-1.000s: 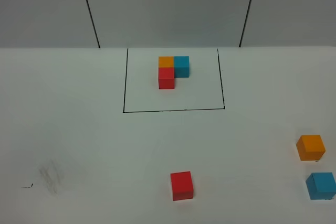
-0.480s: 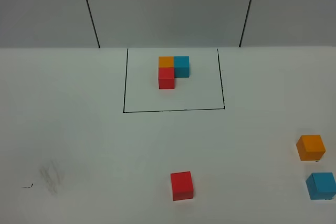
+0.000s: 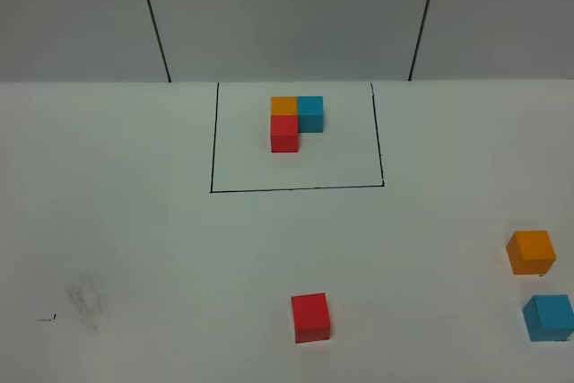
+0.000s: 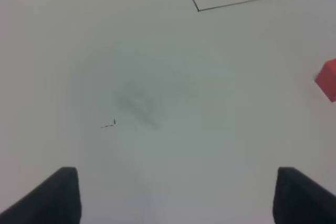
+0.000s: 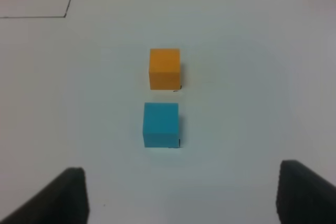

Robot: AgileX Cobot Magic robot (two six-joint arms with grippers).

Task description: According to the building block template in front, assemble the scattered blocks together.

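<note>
Far centre: template (image 3: 285, 132). Near right: blue block (image 5: 160, 124) seen just beyond right hand (image 5: 184, 195), centred on it; orange block (image 5: 165, 68) farther, apart. Near centre: red block (image 3: 310, 317), right of left hand (image 4: 173, 198). Both hands spread, empty. Right hand judged best placed for blue block.

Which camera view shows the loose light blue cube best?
The right wrist view: the loose light blue cube sits whole and large near the middle. The exterior high view shows it small, near the right edge. The left wrist view does not show it.
</note>
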